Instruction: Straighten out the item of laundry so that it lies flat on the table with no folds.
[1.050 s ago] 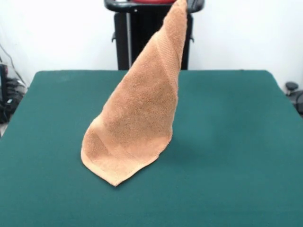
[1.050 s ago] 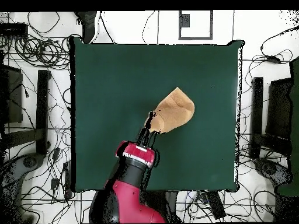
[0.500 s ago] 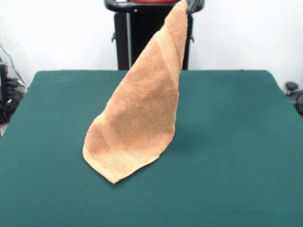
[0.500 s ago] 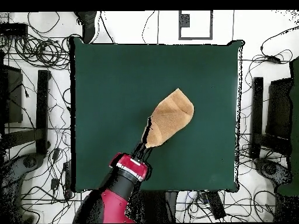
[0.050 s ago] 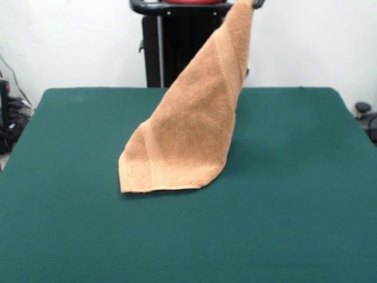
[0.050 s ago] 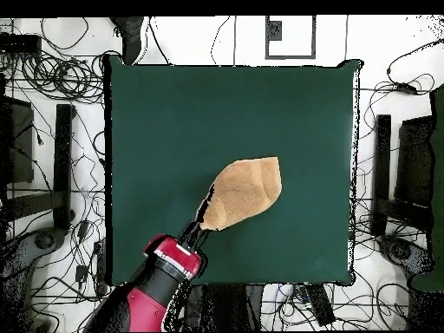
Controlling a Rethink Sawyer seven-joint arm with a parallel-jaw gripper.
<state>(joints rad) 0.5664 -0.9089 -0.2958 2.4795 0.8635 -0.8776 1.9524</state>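
Nearest the front camera, a broad stretch of the dark green worktop (image 5: 283,236) is seen bare. Just beyond it, a little left of the middle, the lower hem of the towel (image 5: 188,138) is laid on the felt, its woven band running up from that edge near the towel's left side and its bottom corner pointing left. From there the cloth is drawn up and to the right in a narrowing, tilted cone, folded on itself along its length, so that only the hem touches the surface. Its top corner is held at the upper edge of the front view, where the claw (image 5: 254,3) is closed on the towel and only its dark tip is seen. In the overhead view the towel (image 6: 245,189) is seen near the worktop's (image 6: 173,113) centre, with the claw (image 6: 205,215) at its pointed end and the red and black arm (image 6: 154,286) reaching in from the bottom edge.
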